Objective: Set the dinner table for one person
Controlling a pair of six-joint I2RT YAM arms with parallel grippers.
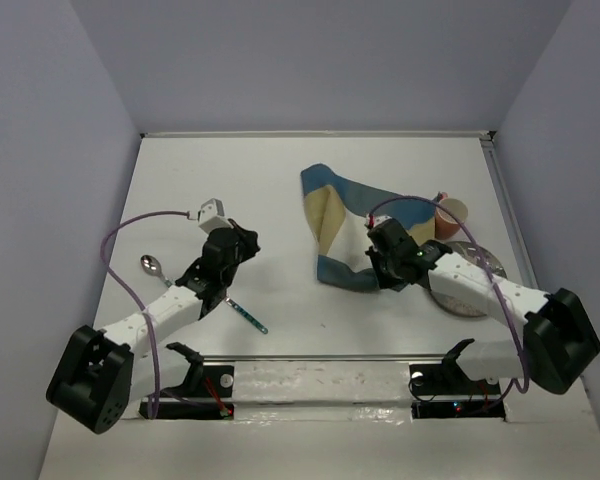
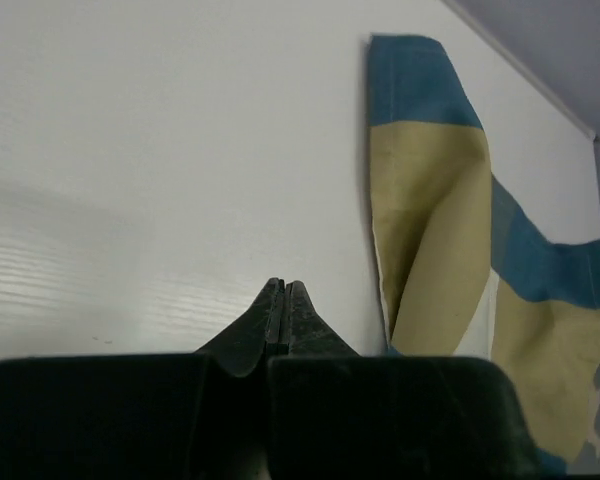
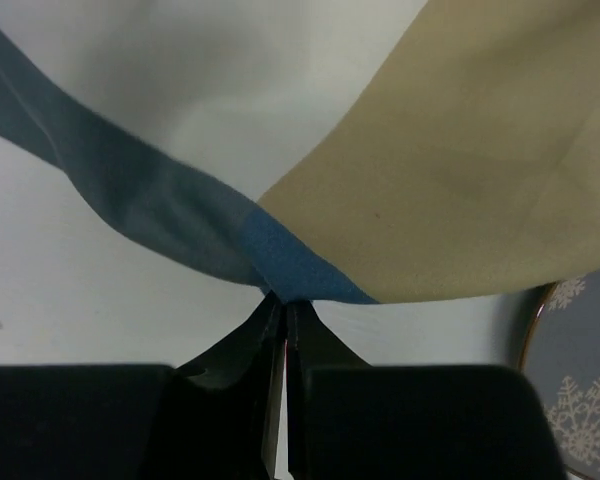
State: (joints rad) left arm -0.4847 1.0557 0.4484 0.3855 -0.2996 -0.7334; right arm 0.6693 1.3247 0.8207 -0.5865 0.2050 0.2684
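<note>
**Placemat pinched in the right jaws, not yet spread**

Right gripper: jaws are closed tight on the blue hem of the blue-and-tan placemat. The cloth rises off the tips and fans out ahead of them, with a blue band running to the jaws' left and a tan panel to their right. At the pinch it is lifted off the white dinner table. Low to the right of the jaws is the rim of a grey snowflake-print plate. It sits close to the cloth; I cannot tell whether they touch.

Left gripper: jaws are pressed flat together with nothing between them, over bare tabletop. The placemat's folded far end lies ahead and to their right, apart from them.

From overhead, the placemat is bunched and folded over itself between the two grippers, nearer the right one. A pink cup stands beyond the right jaws. Back from the left jaws, toward that arm's base, lie a metal spoon and a teal-handled utensil; its type is unclear.

My read is that the step in hand is laying the mat out, and nothing is set on it yet. Next I would draw the held hem away from the bunch to pull the folds out. That probably needs the left jaws to open and pin or take the opposite end. I would keep the cloth from dragging the plate or cup.
</note>
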